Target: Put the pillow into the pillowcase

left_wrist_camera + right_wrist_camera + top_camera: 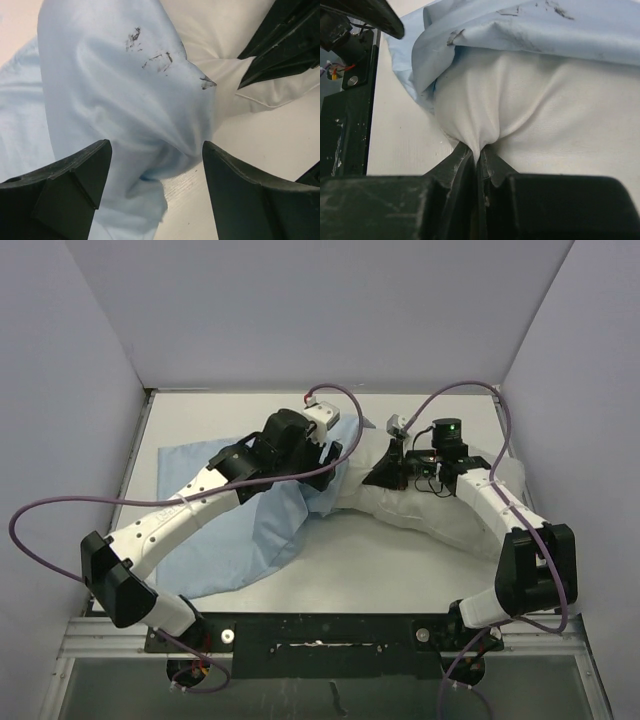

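The light-blue pillowcase (250,530) lies crumpled on the left half of the table, and its right end is drawn over the left end of the off-white pillow (440,520). My left gripper (330,455) hovers over that overlap. In the left wrist view it (156,165) is wide open, with pillowcase cloth (115,90) bunched between and beyond the fingers and nothing held. My right gripper (383,475) is shut on a pinch of the pillow's fabric (480,125) just outside the pillowcase's edge (530,30). The rest of the pillow runs under my right arm.
The white table (380,570) is enclosed by pale walls at the left, back and right. A black rail (320,635) runs along the near edge. Purple cables (60,505) loop off both arms. My right gripper's black fingers (285,45) sit close to my left gripper.
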